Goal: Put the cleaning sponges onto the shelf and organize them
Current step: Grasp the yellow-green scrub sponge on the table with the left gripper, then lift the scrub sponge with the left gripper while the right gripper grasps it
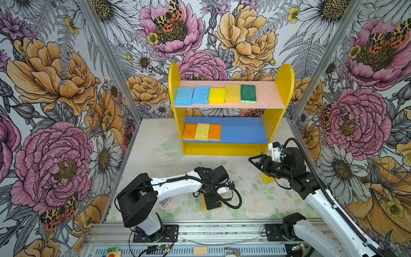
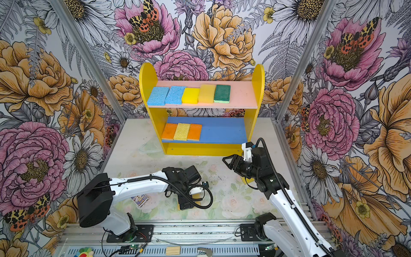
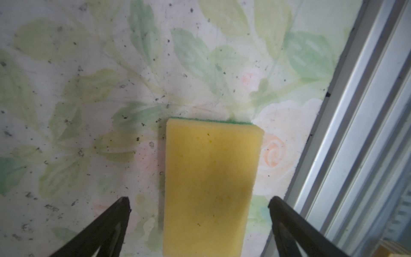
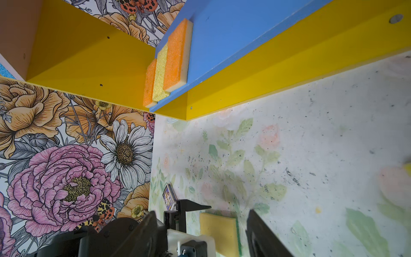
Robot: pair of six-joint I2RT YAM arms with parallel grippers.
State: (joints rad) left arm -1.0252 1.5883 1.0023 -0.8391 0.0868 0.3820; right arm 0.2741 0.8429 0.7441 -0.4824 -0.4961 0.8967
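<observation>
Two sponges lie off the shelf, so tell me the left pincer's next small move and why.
Probably lower the left pincer and close it on the yellow sponge: its jaws stand wide open either side of that sponge, which lies flat on the table, ungripped.

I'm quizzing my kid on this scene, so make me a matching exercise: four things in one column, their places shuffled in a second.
1 green sponge
2 blue sponges
3 orange sponges
4 left gripper

A blue board
B over a yellow sponge on the table
C pink board, right end of row
D pink board, left end of row

Pairs: 1-C, 2-D, 3-A, 4-B
</observation>
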